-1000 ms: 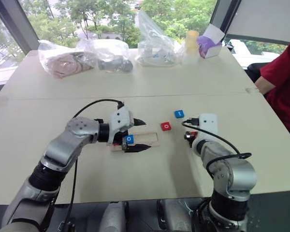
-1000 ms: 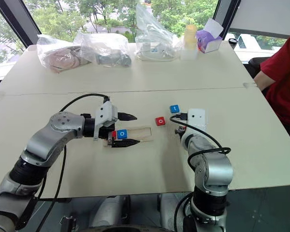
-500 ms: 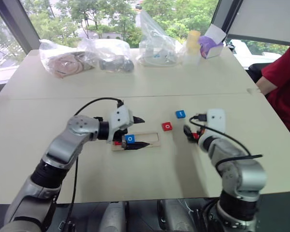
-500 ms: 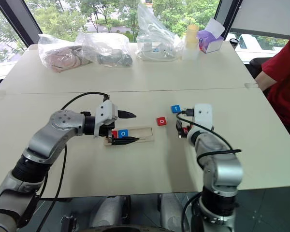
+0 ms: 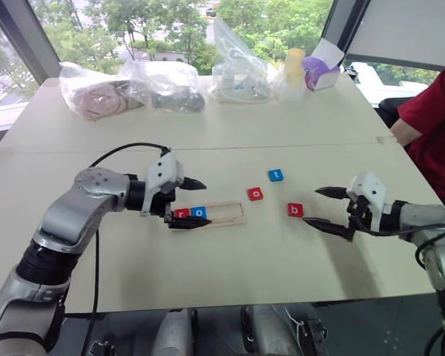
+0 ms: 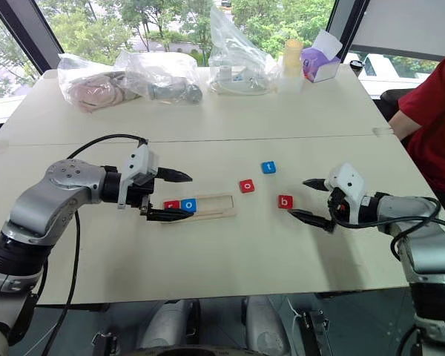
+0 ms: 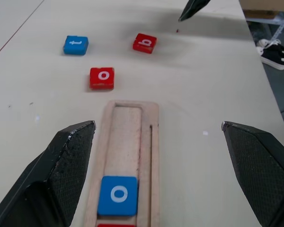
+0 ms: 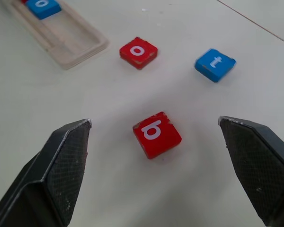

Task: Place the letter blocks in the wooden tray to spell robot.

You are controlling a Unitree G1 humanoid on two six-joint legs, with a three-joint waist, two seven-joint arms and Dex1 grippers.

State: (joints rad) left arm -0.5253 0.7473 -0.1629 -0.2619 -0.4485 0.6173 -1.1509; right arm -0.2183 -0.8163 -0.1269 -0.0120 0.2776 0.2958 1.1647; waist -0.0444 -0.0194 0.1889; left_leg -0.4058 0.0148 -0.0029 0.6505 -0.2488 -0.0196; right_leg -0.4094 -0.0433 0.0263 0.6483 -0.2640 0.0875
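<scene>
Wooden tray: a long, narrow, light-wood rectangle with rounded corners and a shallow slot, lying flat near the middle of the table, its long side parallel to the near edge. Two flat square tiles sit in the slot at its left end, touching: a red r block outermost, then a blue o block; the remaining slot is bare wood. Three more tiles lie loose on the smooth pale tabletop to the right of the tray: a red o block just beyond the tray's right end, a blue t block farther toward the far edge, and a red b block nearer the right edge. Each tile bears a white lowercase letter.

Left gripper: its black textured fingers stand wide apart, straddling the tray's left end over the two seated tiles, holding nothing.

Right gripper: fingers spread wide and empty, tips pointing at the red b block, which lies just beside them, apart from both tips.

Clear plastic bags and a purple tissue box line the far edge; a person's red sleeve shows at the right edge
</scene>
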